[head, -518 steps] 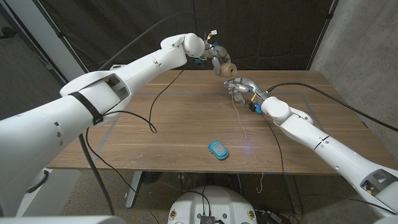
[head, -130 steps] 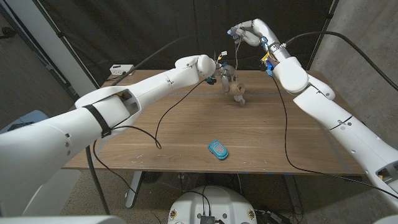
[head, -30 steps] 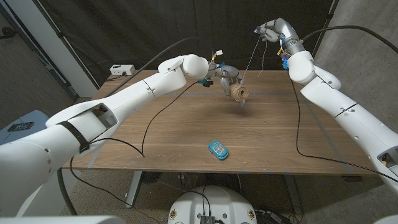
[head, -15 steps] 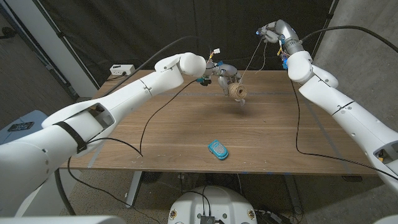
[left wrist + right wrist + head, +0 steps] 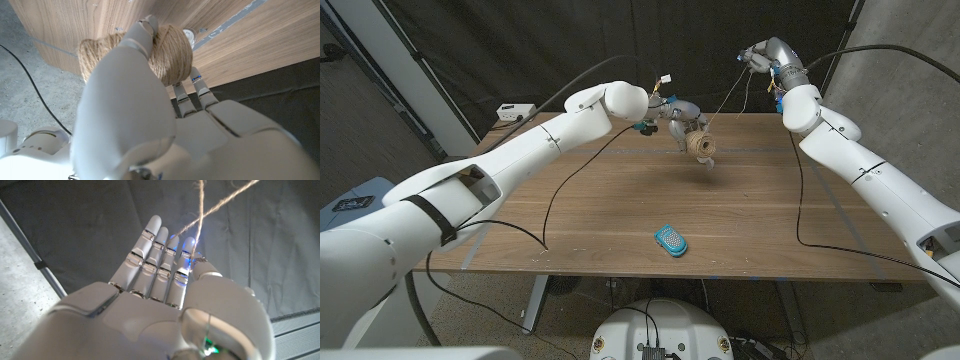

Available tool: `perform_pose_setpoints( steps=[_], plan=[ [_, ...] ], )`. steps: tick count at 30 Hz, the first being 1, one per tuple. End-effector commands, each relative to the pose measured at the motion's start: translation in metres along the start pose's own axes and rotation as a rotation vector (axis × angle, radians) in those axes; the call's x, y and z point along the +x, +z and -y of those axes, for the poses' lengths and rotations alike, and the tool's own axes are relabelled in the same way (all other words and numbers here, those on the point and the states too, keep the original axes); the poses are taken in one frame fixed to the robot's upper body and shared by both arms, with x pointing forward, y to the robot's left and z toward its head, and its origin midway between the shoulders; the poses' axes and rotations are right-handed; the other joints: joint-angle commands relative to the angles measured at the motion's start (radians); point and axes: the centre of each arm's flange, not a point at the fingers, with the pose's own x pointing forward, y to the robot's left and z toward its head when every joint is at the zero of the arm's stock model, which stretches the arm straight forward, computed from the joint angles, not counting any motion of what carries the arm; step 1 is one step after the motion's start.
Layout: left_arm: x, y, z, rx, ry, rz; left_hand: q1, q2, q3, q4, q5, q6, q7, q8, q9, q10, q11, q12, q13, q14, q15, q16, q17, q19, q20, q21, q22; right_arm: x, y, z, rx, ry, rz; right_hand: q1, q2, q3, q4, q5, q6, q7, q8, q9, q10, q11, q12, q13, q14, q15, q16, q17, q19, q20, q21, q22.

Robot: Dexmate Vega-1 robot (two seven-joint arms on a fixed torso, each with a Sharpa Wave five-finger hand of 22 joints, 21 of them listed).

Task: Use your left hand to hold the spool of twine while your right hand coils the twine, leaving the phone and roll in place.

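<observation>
My left hand [image 5: 682, 119] grips the spool of tan twine [image 5: 701, 147] and holds it a little above the wooden table [image 5: 620, 200], near its far edge. In the left wrist view the fingers [image 5: 145, 35] wrap over the spool [image 5: 172, 50]. A taut strand of twine [image 5: 725, 103] runs from the spool up to my right hand [image 5: 757, 55], raised high above the table's far right. In the right wrist view the twine [image 5: 201, 210] crosses at the fingertips [image 5: 192, 250] of the outstretched right hand [image 5: 165, 295], which pinches it.
A small blue oval object [image 5: 670, 240] lies near the table's front middle. A white box [image 5: 517, 110] sits at the back left corner. A black cable [image 5: 555, 190] trails from the left arm over the left half of the table.
My right hand has risen high and moved well to the right with the twine. The left arm has drawn back a little; the spool stays almost in place.
</observation>
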Motion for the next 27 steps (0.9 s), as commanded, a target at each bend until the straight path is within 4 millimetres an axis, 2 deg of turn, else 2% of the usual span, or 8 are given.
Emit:
perform_pose_setpoints(
  steps=[1,17,20,27],
  plan=[
    [-0.008,0.002,-0.004,-0.012,0.009,0.019,-0.028,0.115,0.013,0.009,0.004,0.107,0.079,0.032,0.041,0.116,0.078,0.01,0.013,0.045,-0.008,0.285,0.03,-0.007,-0.001,0.01,0.002,0.001,-0.013,-0.004,-0.009,-0.001,-0.047,0.008,0.001,-0.003,-0.002,0.001,0.008,0.002,-0.006,0.005,0.005,-0.003,0.0,0.006,0.001,-0.109,-0.001,0.004,-0.008,-0.032,0.007,0.003],
    [-0.019,0.002,-0.013,-0.025,0.042,0.037,-0.028,0.117,0.013,0.01,0.005,0.105,0.084,0.032,0.04,0.116,0.078,0.009,0.012,0.045,-0.007,0.285,0.027,-0.009,-0.001,0.015,0.001,0.0,-0.024,-0.015,-0.003,0.014,-0.089,0.01,0.002,-0.003,-0.003,0.001,0.009,0.003,-0.007,0.005,0.006,-0.004,0.0,0.006,0.003,-0.109,-0.001,0.006,-0.009,-0.032,0.01,0.003],
    [-0.021,0.002,-0.015,-0.031,0.051,0.039,-0.028,0.116,0.012,0.01,0.005,0.105,0.085,0.033,0.04,0.118,0.077,0.009,0.01,0.046,-0.008,0.286,0.028,-0.009,-0.001,0.015,0.001,-0.001,-0.025,-0.018,0.001,0.016,-0.097,0.011,0.002,-0.003,-0.003,0.001,0.009,0.002,-0.007,0.005,0.006,0.002,0.001,0.006,0.004,-0.109,0.0,0.007,-0.008,-0.032,0.01,0.003],
    [-0.024,-0.001,-0.019,-0.039,0.067,0.042,-0.029,0.117,0.012,0.011,0.005,0.107,0.083,0.033,0.04,0.12,0.076,0.01,0.01,0.046,-0.006,0.29,0.029,-0.01,0.0,0.018,0.001,-0.001,-0.028,-0.024,0.003,0.026,-0.109,0.011,0.002,-0.003,-0.003,0.001,0.01,0.002,-0.007,0.005,0.006,-0.006,0.0,0.006,0.003,-0.108,-0.002,0.007,-0.009,-0.032,0.011,0.003]
  ],
)
